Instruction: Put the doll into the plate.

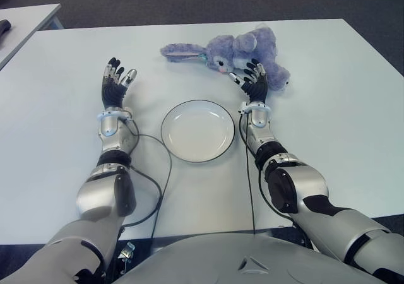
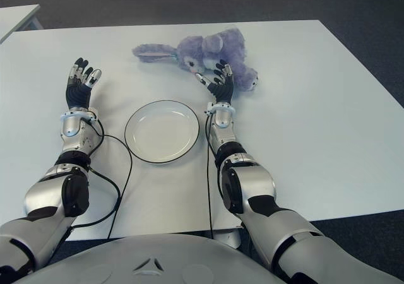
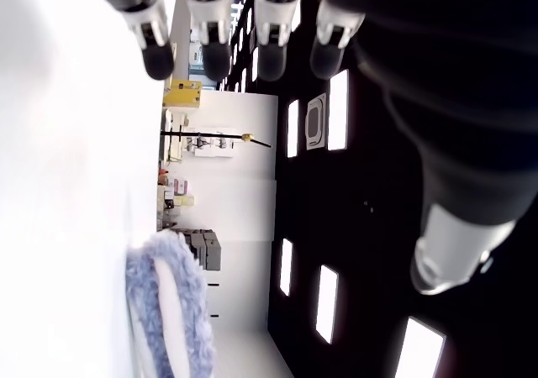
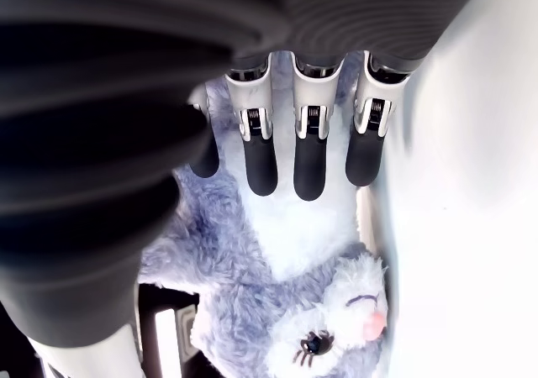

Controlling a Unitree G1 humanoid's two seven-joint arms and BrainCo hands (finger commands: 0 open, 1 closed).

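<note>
Reaching over the doll (image 1: 243,52), the right hand (image 1: 252,81) is spread, seemingly untouching; it should curl around the body before lifting toward the plate (image 1: 211,153).

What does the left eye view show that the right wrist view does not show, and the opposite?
Only the left eye view shows the empty plate, the left hand open to the left of the plate, both arms, and the doll's long ear stretched out on the white table. Only the right wrist view shows the doll's face closely, with its eye and pink nose, just beyond the fingers. Both show the purple doll on the table and the right hand open at it, not yet grasping.
</note>
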